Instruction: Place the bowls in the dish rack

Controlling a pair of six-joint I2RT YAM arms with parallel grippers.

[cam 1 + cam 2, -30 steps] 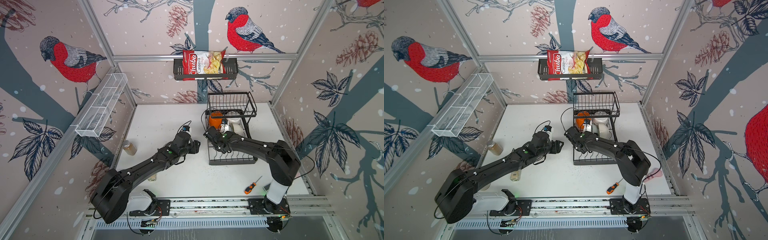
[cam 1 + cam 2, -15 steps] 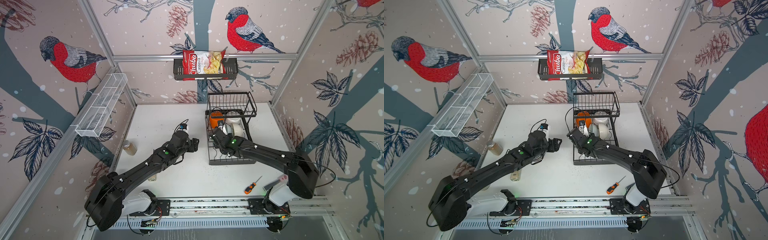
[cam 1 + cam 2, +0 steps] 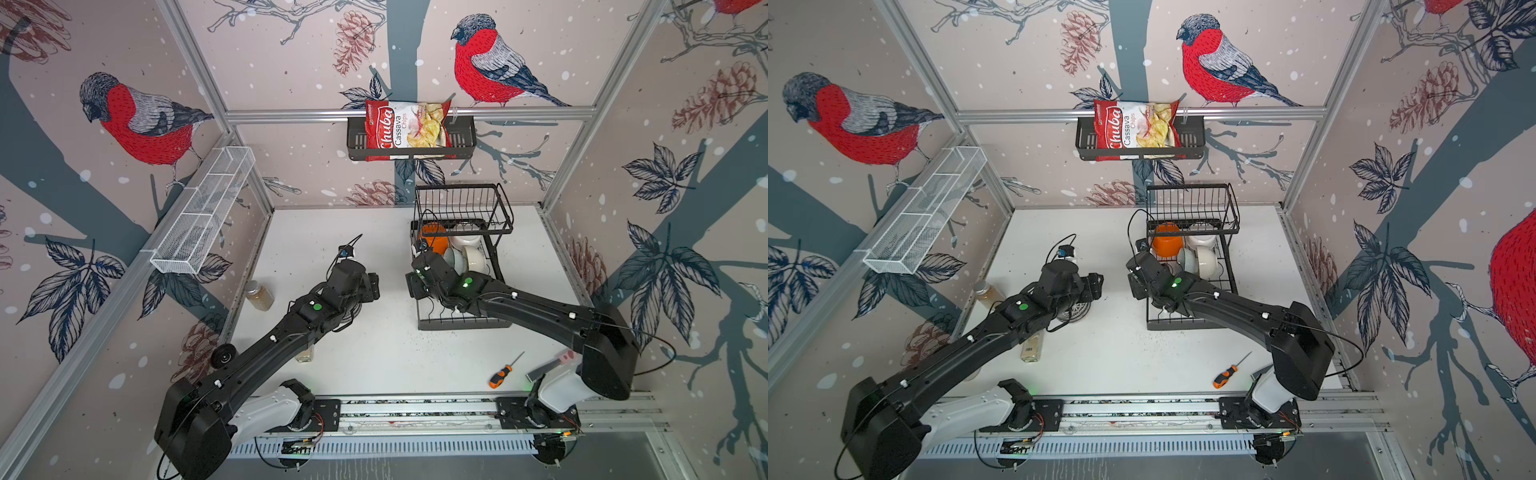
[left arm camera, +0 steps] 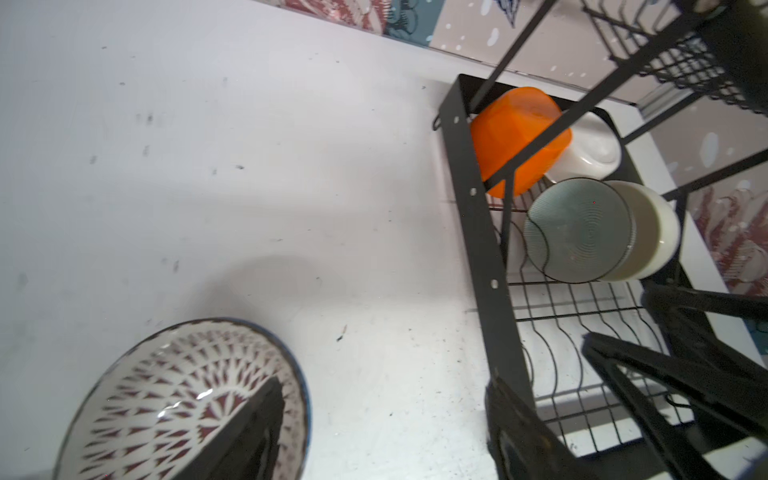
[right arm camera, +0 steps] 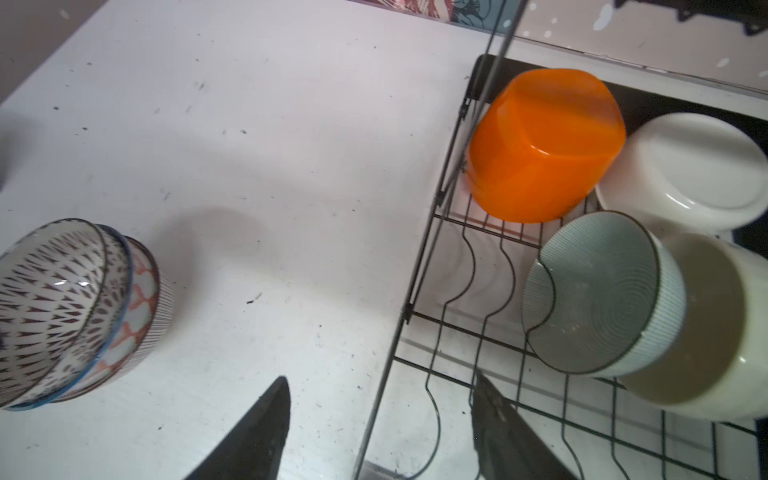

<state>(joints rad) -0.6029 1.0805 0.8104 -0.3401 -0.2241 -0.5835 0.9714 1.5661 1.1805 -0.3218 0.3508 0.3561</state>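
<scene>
Between the two arms, just left of the rack (image 3: 461,322), I have little room. The left gripper (image 3: 372,286) and right gripper (image 3: 412,287) face each other, close but apart. The rack's side wall and upright post (image 5: 436,216) hem in the right arm. In the right wrist view that post runs up between the spread fingers, one over the table (image 3: 332,232) and one over the lower wires. White tabletop lies open from the rack leftward to the stack (image 5: 75,311). The upper basket (image 3: 461,205) roofs the back of the lower tier, while the front dividers stand open.

Four bowls sit at the back of the lower tier:
- An orange bowl (image 5: 540,145) is tipped over in the left corner.
- A white bowl (image 5: 685,166) sits beside it, showing its foot.
- A pale green bowl (image 5: 594,291), finely ribbed, stands on edge in front of them.
- A cream bowl (image 5: 715,332) holds the green one nested inside it.

The stack on the table is nested patterned bowls. The top bowl (image 4: 178,395) is white with dark triangles and a blue rim. A lower one carries an orange-red lattice.

The left gripper is spread wide. One finger (image 4: 249,432) hangs over the top bowl's inside, and I cannot tell whether it touches. The other finger is near the rack's wall. The right gripper holds nothing, and the green bowl is just beyond its rack-side finger.
</scene>
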